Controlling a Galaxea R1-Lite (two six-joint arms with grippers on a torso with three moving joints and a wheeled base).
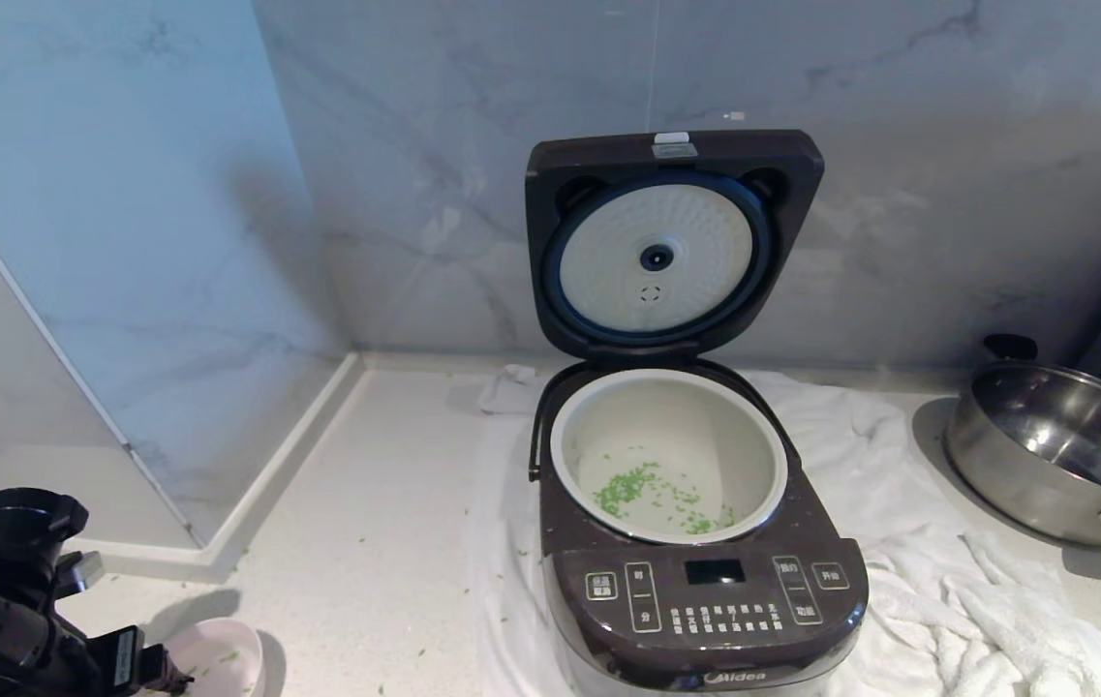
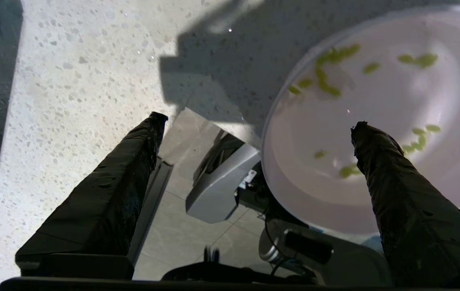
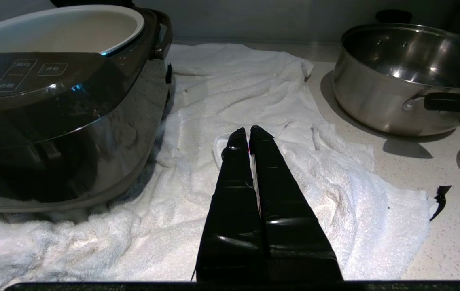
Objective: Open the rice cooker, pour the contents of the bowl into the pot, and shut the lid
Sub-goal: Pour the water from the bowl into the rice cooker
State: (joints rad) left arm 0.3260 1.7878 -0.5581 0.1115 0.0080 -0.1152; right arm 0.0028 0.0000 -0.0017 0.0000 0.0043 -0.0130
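Observation:
The rice cooker [image 1: 705,600] stands on a white towel with its lid [image 1: 671,242] raised upright, the white dimpled plate facing me. The cream pot [image 1: 676,411] holds most of the green contents [image 1: 627,489] on its bottom. The pale pink bowl [image 1: 221,653] sits at the counter's near left edge with a few green bits [image 2: 329,87] left inside. My left gripper [image 2: 259,121] is open wide at the bowl [image 2: 375,121]. Its rim lies between the fingers, one finger [image 2: 371,149] over the inside, and no touch shows. My right gripper [image 3: 245,131] hangs shut above the towel, to the right of the cooker.
A steel pan [image 1: 1054,455] with black handles stands at the right on the counter. The crumpled white towel [image 1: 947,600] spreads under and around the cooker. Marble walls close the back and left. Stray green bits lie on the counter [image 1: 366,542] near the bowl.

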